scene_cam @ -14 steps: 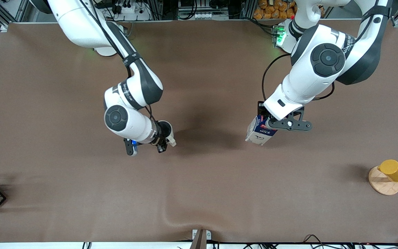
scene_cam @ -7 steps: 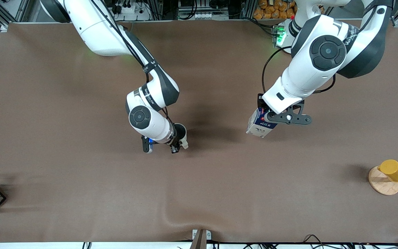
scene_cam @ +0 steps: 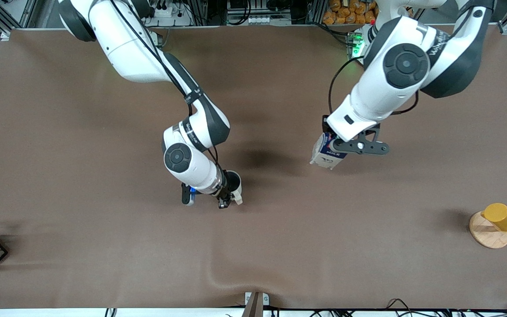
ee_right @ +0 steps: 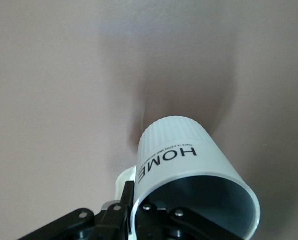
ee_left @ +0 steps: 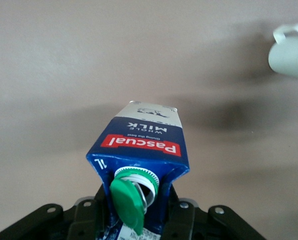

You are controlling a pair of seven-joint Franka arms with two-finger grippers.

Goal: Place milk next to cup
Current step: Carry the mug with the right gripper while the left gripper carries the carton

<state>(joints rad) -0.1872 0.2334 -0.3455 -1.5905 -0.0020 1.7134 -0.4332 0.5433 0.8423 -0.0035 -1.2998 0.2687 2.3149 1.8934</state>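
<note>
Left gripper [scene_cam: 330, 147], right of frame centre, is clamped on the milk [scene_cam: 324, 155]: blue-white carton, red band, green cap, hanging tilted above the table. Right gripper [scene_cam: 229, 193], centre frame, grips the cup [scene_cam: 234, 185], a white ribbed mug. Cup lies lower-left of the carton, well apart.

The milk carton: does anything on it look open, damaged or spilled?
Yes. On the milk carton, held by the left gripper, the green cap hangs flipped open off the spout. No spill shows.
</note>
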